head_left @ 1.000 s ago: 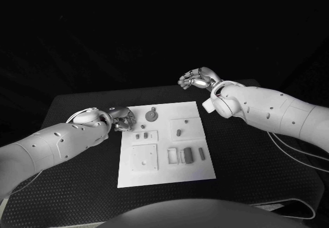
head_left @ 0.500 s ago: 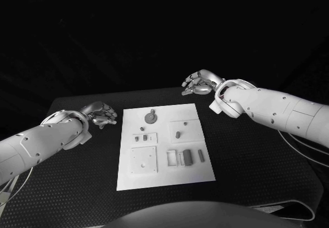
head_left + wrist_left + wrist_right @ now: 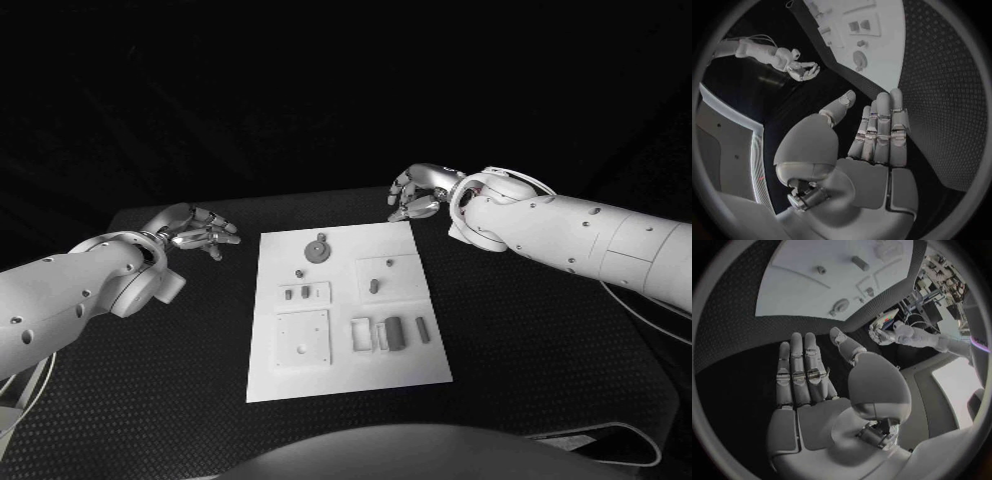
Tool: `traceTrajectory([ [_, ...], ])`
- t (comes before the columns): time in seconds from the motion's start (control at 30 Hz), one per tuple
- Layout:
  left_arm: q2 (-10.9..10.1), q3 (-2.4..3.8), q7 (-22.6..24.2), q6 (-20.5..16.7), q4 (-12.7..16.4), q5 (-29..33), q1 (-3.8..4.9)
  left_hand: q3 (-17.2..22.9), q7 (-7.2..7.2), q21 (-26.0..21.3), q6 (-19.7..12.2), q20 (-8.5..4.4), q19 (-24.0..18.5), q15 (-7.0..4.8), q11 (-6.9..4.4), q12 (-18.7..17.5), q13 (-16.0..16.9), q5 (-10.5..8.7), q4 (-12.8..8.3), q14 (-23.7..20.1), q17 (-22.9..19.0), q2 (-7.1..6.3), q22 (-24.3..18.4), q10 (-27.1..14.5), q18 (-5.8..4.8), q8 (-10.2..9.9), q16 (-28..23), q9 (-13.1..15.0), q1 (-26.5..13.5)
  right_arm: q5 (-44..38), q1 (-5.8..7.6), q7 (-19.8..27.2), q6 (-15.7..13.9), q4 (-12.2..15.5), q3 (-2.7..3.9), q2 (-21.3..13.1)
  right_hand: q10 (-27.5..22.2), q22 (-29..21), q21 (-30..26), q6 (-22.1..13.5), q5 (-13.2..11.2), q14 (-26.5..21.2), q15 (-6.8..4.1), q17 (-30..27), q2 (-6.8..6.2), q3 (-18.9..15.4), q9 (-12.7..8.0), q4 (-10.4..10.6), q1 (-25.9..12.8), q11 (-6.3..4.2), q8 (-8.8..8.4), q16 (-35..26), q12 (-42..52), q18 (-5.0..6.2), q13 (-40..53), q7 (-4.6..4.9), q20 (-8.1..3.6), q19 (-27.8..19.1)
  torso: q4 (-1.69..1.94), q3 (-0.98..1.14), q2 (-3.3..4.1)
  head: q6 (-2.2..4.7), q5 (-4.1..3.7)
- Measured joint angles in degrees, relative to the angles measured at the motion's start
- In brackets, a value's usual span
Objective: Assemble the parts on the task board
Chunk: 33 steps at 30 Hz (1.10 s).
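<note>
The left hand [image 3: 195, 228] hangs over the black table [image 3: 159, 370] off the left edge of the task board [image 3: 346, 375], near its far corner, holding nothing. In the left wrist view its palm [image 3: 870, 172] faces out with the fingers [image 3: 882, 120] laid straight and close together, the thumb standing apart (a released hand, nothing between the fingertips). The right hand [image 3: 418, 192] is beyond the far right corner of the board, above the table's far edge. Its own wrist view shows the palm [image 3: 814, 412] flat, fingers [image 3: 795, 367] extended side by side and the thumb off to one side, also grasping nothing; the head view shows the fingers bent slightly downward.

Between the two hands lies the white task board, lengthwise away from the robot, flat on the table. On it, at the far end, a round disc-shaped part [image 3: 316, 244] rests with a small peg [image 3: 299, 270] just nearer the robot beside it. To the right sits a raised square plate [image 3: 389, 274] with a dark upright piece [image 3: 375, 283] on it. Toward the left-middle a small plate [image 3: 304, 292] carries two little slots or pieces. Nearer still is a larger square plate [image 3: 303, 337], and to its right a row of small parts: a pale frame [image 3: 364, 332], a dark block [image 3: 395, 332] and a slim dark bar [image 3: 423, 326], lying side by side, apart from both hands.
</note>
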Motion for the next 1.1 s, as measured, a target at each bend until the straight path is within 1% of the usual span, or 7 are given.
traceTrajectory([
  [0.07,-0.5,0.01,0.0,0.8,0.6,2.3,0.03,0.0,-0.08,-2.6,-0.6,0.81,-2.8,0.82,0.92,-0.2,-0.3,0.00,0.0,-2.5,-1.5,-0.24,-1.9,-0.9,0.36,0.0,-3.7,0.0,-0.2,-2.1,-0.23,-0.9,0.3,0.0,-0.49,0.1,1.3,0.4,0.7,0.3,0.0,1.6,-0.64,1.4,-0.01,-0.1,0.1,0.1,0.0,-0.36,0.00,1.5,1.4,-0.01,1.3,-0.26,-0.45,1.7,0.04,-0.04,-0.29,-0.08,0.19],
  [0.13,-1.0,0.01,0.2,2.2,1.5,5.8,0.04,0.0,-0.16,-5.6,-1.4,1.86,-6.1,2.64,1.81,-0.2,-0.8,0.00,0.0,-5.3,-3.0,-0.01,-4.0,-2.2,0.34,0.0,-7.8,0.0,-0.5,-4.1,-0.53,-1.7,0.7,0.0,-0.79,0.3,2.1,0.9,1.8,0.5,0.0,2.9,-1.70,4.0,-0.32,-0.5,0.2,0.1,-0.3,-0.95,0.00,4.1,3.5,-0.01,3.8,-0.52,-1.24,3.9,0.04,-0.07,-0.55,-0.20,0.31],
  [0.2,-1.2,0.01,0.7,3.8,2.4,9.6,0.04,-0.2,-0.56,-7.6,-1.8,2.74,-7.9,3.88,1.93,-0.2,-1.2,0.00,-0.2,-7.1,-3.9,-0.01,-5.6,-3.2,-0.61,0.0,-10.8,0.0,-0.5,-5.7,-0.83,-2.3,1.3,0.3,-0.83,0.4,2.3,1.5,3.0,1.0,0.0,3.6,-2.80,7.6,-0.55,-0.7,0.3,-0.1,-0.1,-1.28,0.00,7.8,6.8,-0.02,8.0,-1.02,-2.29,6.6,0.01,-0.10,-0.77,-0.30,0.40],
  [0.33,-1.1,0.01,1.9,5.7,3.0,14.4,0.04,-0.4,-0.37,-8.0,-2.0,3.11,-8.3,4.05,1.88,-0.2,-1.4,0.00,-0.4,-7.3,-4.1,0.40,-6.8,-3.4,-0.94,0.0,-12.5,0.1,-0.5,-7.7,-1.04,-3.2,2.4,0.6,-1.07,0.6,-1.2,2.5,4.1,1.2,0.0,2.8,-4.48,13.0,-0.76,-1.0,0.5,0.1,-0.3,-1.56,-0.55,13.4,12.9,-0.01,17.6,-1.27,-3.48,9.0,-0.14,-0.13,-1.15,-0.46,0.47],
  [0.4,-0.9,0.01,2.4,6.3,3.0,15.6,0.05,-0.4,-0.37,-8.0,-2.0,3.11,-8.3,4.22,1.88,-0.2,-1.4,0.00,-0.4,-7.1,-4.1,0.54,-7.0,-3.4,-0.95,0.0,-12.5,0.1,-0.4,-8.4,-1.18,-3.6,2.9,0.7,-1.24,0.7,-3.5,2.5,4.1,1.2,0.0,2.0,-4.37,13.9,-0.76,-0.8,0.5,0.2,-0.3,-1.38,-0.92,14.1,13.4,-0.01,19.9,-1.24,-3.51,9.0,-0.20,-0.13,-1.27,-0.51,0.47],
  [0.53,-0.7,0.01,3.1,7.4,3.0,17.3,0.05,-0.6,-0.37,-8.0,-2.0,3.11,-8.3,4.27,1.88,-0.2,-1.4,0.00,-0.2,-7.1,-4.1,0.70,-7.3,-3.4,-0.97,0.0,-13.0,0.2,-0.4,-9.5,-1.53,-4.3,3.9,1.0,-1.43,0.6,-9.1,2.5,3.1,0.1,0.0,0.0,-3.41,12.9,-0.53,0.8,0.3,0.1,-0.5,0.41,-1.83,11.9,6.5,-0.01,17.4,0.05,-3.16,7.0,-0.29,-0.14,-1.54,-0.64,0.60],
  [1.1,-0.7,0.01,4.4,9.4,3.0,18.5,0.05,-1.0,-0.36,-8.0,-2.0,3.12,-8.3,4.34,1.88,-0.2,-1.5,0.00,-0.4,-6.5,-3.8,1.13,-7.9,-3.4,-1.11,0.2,-13.2,0.3,-0.4,-12.1,-3.50,-4.9,5.1,0.4,-3.40,2.0,-8.7,2.5,4.2,0.5,0.0,3.1,-2.66,12.0,0.68,1.9,-0.8,-0.1,1.6,2.25,-2.27,11.7,-7.6,-0.01,6.6,0.56,-3.45,8.3,-0.30,-0.07,-1.58,-0.88,0.90],
])
